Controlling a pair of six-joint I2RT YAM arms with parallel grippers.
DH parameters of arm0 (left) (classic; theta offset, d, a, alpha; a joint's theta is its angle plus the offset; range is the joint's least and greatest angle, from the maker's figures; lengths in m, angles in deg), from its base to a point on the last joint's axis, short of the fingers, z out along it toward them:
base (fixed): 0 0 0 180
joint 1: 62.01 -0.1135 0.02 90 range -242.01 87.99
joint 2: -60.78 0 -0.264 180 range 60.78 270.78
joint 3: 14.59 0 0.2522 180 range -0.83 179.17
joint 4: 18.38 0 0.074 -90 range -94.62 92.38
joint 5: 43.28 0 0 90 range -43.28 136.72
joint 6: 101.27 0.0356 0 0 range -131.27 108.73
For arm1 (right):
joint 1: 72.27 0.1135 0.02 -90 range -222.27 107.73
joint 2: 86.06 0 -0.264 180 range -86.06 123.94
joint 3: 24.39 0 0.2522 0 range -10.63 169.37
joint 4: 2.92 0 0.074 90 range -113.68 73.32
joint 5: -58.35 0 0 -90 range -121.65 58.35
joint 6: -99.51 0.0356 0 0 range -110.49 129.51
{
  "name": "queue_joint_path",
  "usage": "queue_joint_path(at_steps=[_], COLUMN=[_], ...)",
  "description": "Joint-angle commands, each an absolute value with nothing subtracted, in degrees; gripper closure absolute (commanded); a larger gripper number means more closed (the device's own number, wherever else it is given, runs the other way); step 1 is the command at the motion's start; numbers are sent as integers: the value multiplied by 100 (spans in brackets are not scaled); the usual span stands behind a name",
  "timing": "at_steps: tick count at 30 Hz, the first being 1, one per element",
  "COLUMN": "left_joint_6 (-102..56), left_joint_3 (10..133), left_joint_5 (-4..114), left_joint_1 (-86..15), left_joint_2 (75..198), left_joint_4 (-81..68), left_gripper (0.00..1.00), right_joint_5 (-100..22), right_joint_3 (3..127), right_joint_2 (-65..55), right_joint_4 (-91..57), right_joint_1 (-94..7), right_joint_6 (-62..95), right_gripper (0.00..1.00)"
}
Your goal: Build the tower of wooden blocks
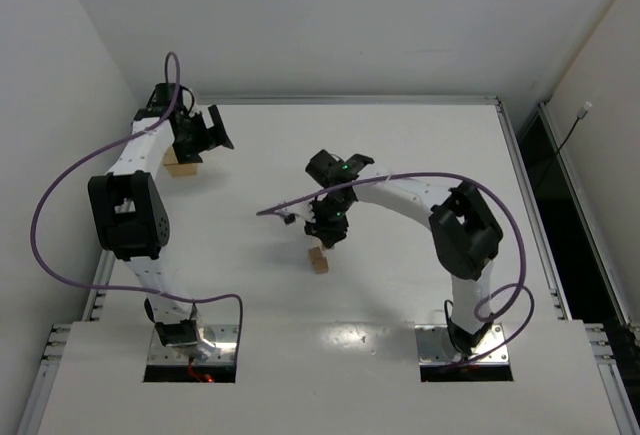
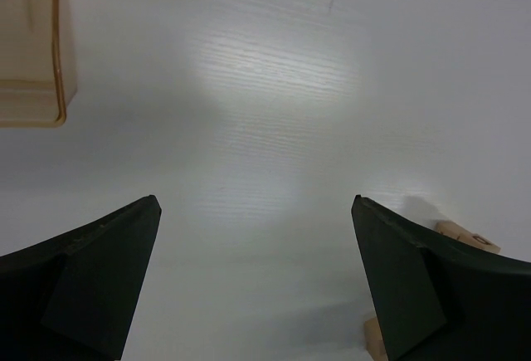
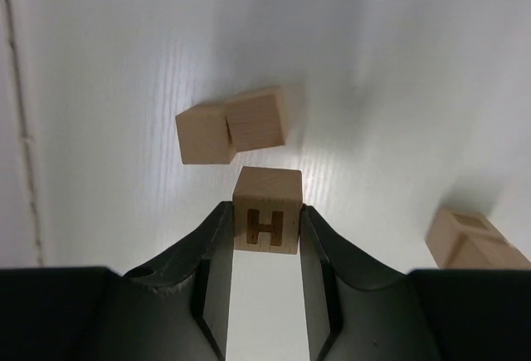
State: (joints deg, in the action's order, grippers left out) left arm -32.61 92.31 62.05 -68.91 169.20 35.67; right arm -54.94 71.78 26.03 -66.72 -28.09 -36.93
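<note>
Where the right pincer (image 3: 265, 212) closes, we see it clamped on a lettered block (image 3: 267, 221). The wooden cube bears a dark H, and one finger presses flat against each of its sides. Just beyond the fingertips sit two more blocks (image 3: 231, 126) on the white worktop (image 3: 99, 62). They touch along one edge, and we cannot tell whether one rests on the other. Further right, at the edge of that wrist view, a partly cut-off block (image 3: 473, 243) lies well apart from them.

From above, this pincer hangs over the middle of the worktop. A tan block shape (image 1: 318, 260) stands just on its near side, and we cannot tell how many cubes high it is.

At the far left, the left pincer (image 2: 255, 203) stands wide, its fingers far apart above bare worktop. Two blocks (image 2: 469, 236) peek out from behind its right finger. A blurred tan object (image 2: 29, 46) fills the upper left corner of that wrist view, too close for us to identify. In the overhead view a tan box or tray lies under the left arm.
</note>
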Motion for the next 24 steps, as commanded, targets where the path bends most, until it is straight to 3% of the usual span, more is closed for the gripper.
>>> queue_joint_path(at_steps=[1, 12, 16, 24], left_joint_6=[-3675, -4238, -4186, -4080], left_joint_3=[8795, 6957, 6957, 7009], left_joint_5=[5605, 5313, 5252, 5076], left_joint_1=[-6957, -6659, -6605, -6553], left_joint_2=[16379, 15281, 15227, 15227], left_joint_4=[3396, 2711, 2711, 2711], left_gripper=[0, 0, 0, 0], right_joint_5=[-5881, -3458, -2333, -1189], right_joint_3=[7717, 8552, 8491, 8956], right_joint_2=[1774, 2283, 2134, 2204], right_joint_4=[-6617, -6512, -6511, -6818], right_joint_1=[-2929, -2991, -3043, -3043], right_joint_6=[-2137, 2310, 2943, 3912], right_gripper=[100, 100, 100, 100])
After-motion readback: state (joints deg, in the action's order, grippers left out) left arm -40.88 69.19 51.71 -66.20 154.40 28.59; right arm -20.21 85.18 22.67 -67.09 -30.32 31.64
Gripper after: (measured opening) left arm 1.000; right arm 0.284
